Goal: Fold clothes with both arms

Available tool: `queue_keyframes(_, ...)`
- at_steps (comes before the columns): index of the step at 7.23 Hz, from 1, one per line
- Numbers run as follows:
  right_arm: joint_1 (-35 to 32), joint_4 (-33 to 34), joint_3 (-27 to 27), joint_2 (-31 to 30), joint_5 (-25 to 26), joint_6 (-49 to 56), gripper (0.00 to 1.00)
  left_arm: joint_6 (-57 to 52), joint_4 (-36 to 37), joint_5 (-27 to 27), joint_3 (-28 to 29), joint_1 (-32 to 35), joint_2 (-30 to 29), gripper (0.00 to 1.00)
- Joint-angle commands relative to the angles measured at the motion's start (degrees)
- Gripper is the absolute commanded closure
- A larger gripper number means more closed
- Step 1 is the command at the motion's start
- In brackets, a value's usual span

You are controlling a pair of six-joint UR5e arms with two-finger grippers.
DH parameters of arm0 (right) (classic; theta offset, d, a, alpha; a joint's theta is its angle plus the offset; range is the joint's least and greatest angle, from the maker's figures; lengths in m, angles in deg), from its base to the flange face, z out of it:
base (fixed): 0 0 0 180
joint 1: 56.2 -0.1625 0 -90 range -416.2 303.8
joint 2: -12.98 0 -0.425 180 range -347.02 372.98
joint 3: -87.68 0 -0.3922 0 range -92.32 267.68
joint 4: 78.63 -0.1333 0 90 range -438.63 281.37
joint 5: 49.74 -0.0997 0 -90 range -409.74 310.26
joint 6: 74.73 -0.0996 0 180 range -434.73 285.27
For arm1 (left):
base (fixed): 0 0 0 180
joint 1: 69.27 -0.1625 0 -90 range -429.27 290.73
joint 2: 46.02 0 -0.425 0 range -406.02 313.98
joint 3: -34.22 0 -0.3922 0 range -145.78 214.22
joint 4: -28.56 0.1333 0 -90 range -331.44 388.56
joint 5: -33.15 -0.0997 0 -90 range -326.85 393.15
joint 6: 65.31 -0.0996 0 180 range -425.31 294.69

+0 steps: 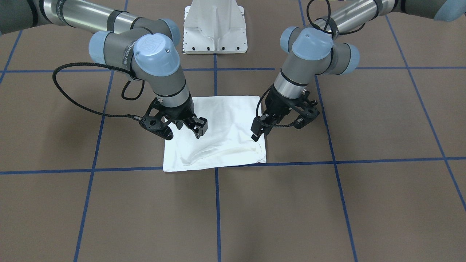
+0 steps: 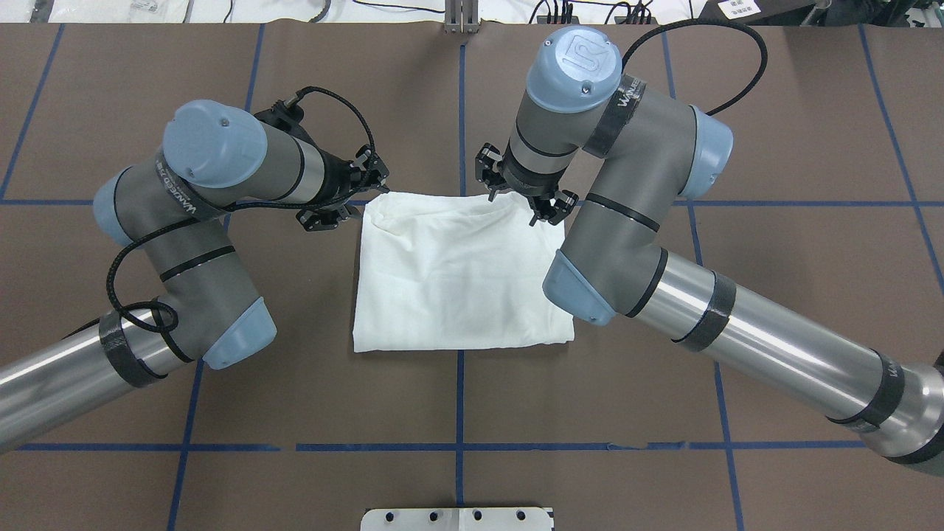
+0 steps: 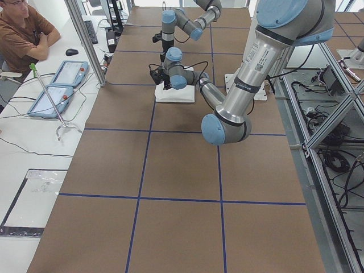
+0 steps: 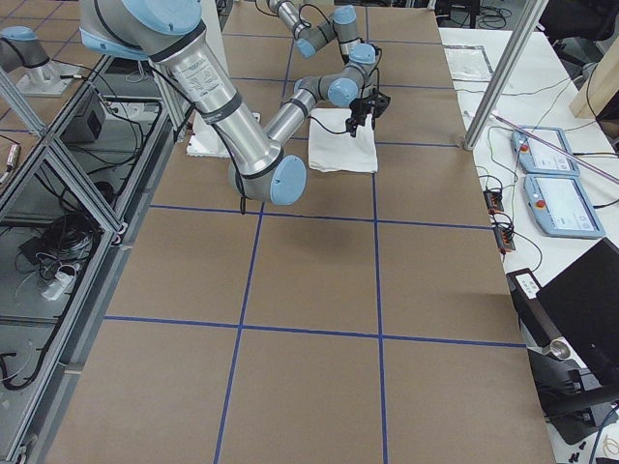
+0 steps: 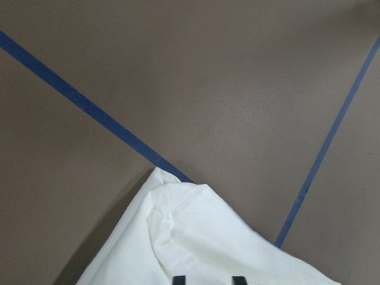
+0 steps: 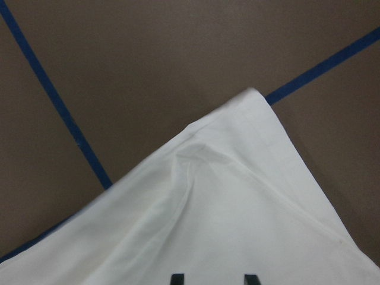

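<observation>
Shirt (image 1: 218, 120) lies folded to a rough square at ctr of bench (image 1: 364, 203), white, several layers thick. Its edge away from robot runs along a blue tape line (image 1: 364, 160); a 2nd line passes under its middle. Cloth mostly flat, w/ soft creases toward that far edge and a small rumple at the far corner on robot's left.

L gripper (image 1: 256, 134) sits at that rumpled corner, pointing down, tilted in toward the shirt. L wrist cam: two fingertips (image 5: 179, 279) at the bottom edge w/ a clear gap btwn them, so jaws spread, nothing pinched. Past them the corner shows w/ top layer curled back, its tip at a tape line. Can't tell if the tips touch cloth.

R gripper (image 1: 198, 129) is over the shirt's other side, a bit in from the edge, also angled down and inward. R wrist cam: fingertips (image 6: 176, 279) apart as well, no cloth held btwn them. The corner ahead is smoother, one ridge running in from the edge. Contact w/ cloth: can't tell.

Overhead view: both grippers near the shirt's far edge, one per corner, L just outside its corner.

White pedestal (image 1: 214, 29) stands at the robot side of bench. Left side view: a person (image 3: 23, 28) seated at a side table w/ two screens (image 3: 57, 88).
</observation>
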Motion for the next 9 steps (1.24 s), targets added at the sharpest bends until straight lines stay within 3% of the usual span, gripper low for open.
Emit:
queue_keyframes(1, -1.1, -0.1, -0.1, -0.3, -1.2, 0.3, 0.0, -0.2, 0.2, 0.1, -0.1, 1.2, 0.3, 0.01)
queue_keyframes(3, -6.0, 0.0, -0.6, -2.0, -1.5, 7.2, 0.0, -5.1, 0.3, 0.5, -1.0, 3.6, 2.3, 0.01)
queue_keyframes(6, -16.2, 0.4, -2.8, -10.4, -1.7, 28.9, 0.0, -31.4, 0.3, 8.7, -2.0, 15.6, 9.3, 0.01)
queue_keyframes(7, -20.8, 0.7, -2.7, -12.2, -3.3, 35.3, 0.0, -42.6, 0.3, 12.0, -3.2, 21.7, 12.5, 0.01)
queue_keyframes(9, -31.4, 1.0, -2.3, -19.1, -9.5, 54.3, 0.0, -64.1, 2.3, 12.8, -3.6, 31.1, 17.8, 0.01)
